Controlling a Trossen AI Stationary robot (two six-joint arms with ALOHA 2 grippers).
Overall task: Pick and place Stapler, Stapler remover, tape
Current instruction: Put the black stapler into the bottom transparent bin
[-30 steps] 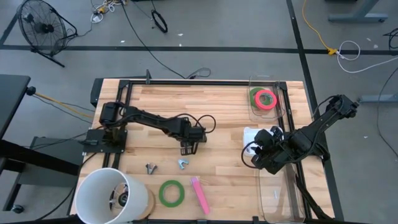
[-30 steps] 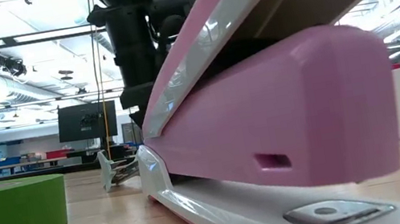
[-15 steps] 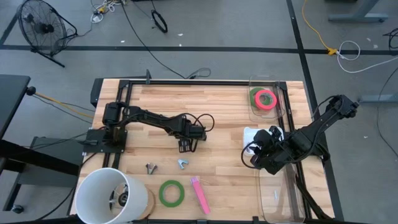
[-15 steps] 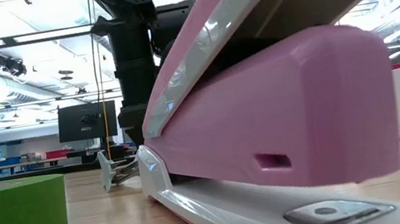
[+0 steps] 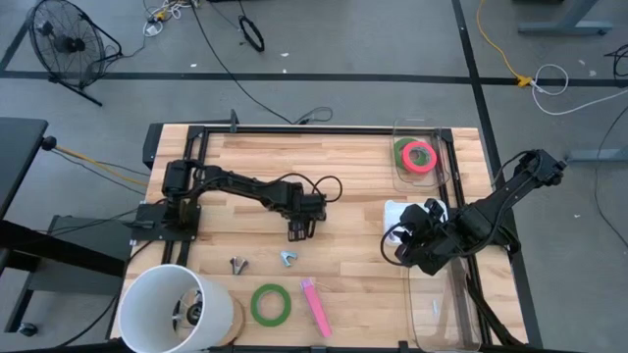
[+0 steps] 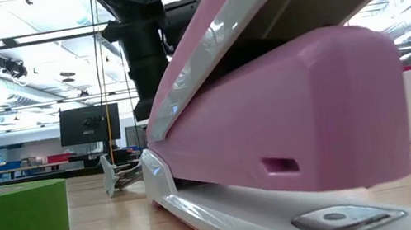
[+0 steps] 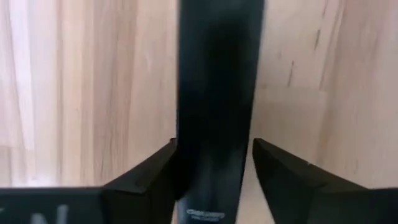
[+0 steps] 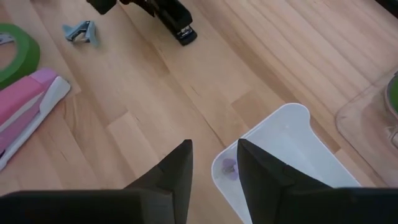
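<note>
A black stapler (image 5: 297,229) is sitting near the middle of the worktop (image 5: 343,167), and the left pincer (image 5: 298,218) is reaching down over it from the left. In the left wrist view the stapler (image 7: 217,106) is running as a dark bar between the two fingers (image 7: 146,183), which are standing close on either side of it; whether they are actually pressing on it is hard to tell from here.

Nearer the front edge, a pink stapler (image 5: 314,306) is lying flat, with a green tape (image 5: 270,304) just to its left. Two small removers are lying a little farther in: a blue one (image 5: 288,259) just in front of the black stapler and a grey one (image 5: 238,265) to its left. In the low view the pink stapler (image 6: 290,117) is filling most of the foreground, with the green tape (image 6: 10,223) at the left.

At the far right, a red tape (image 5: 420,156) and another green tape (image 5: 400,155) are lying together in a clear tray (image 5: 442,137).

The right pincer (image 5: 404,240) is hanging over the right side of the worktop, by a white tray (image 5: 392,213); its fingers (image 8: 171,177) are standing slightly apart with nothing between them.

A white bucket (image 5: 172,304) is standing at the near left corner.
</note>
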